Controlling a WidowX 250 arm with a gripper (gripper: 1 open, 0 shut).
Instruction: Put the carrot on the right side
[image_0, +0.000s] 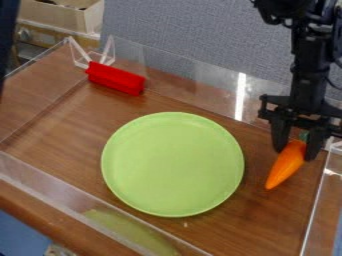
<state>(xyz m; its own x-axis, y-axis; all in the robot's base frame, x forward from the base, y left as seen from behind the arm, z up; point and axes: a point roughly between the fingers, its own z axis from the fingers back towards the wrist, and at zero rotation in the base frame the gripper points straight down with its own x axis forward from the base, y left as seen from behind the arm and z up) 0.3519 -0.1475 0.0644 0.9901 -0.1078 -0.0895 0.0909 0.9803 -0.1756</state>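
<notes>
Item: one tapered orange toy carrot (286, 165), smooth and rounded, held above the right of the brown wood-grained tabletop (80, 128), beside and apart from the flat, round, matte green plate (173, 164), its narrow tip toward the viewer. The black, angular mechanical pincer (297, 138) stands over its upper end with a finger down either side, presumably to place it rightward by its thicker part, with the fingers gripping it. Also listed: one glossy red rectangular block (116, 78), well apart, beyond the plate to the left.
</notes>
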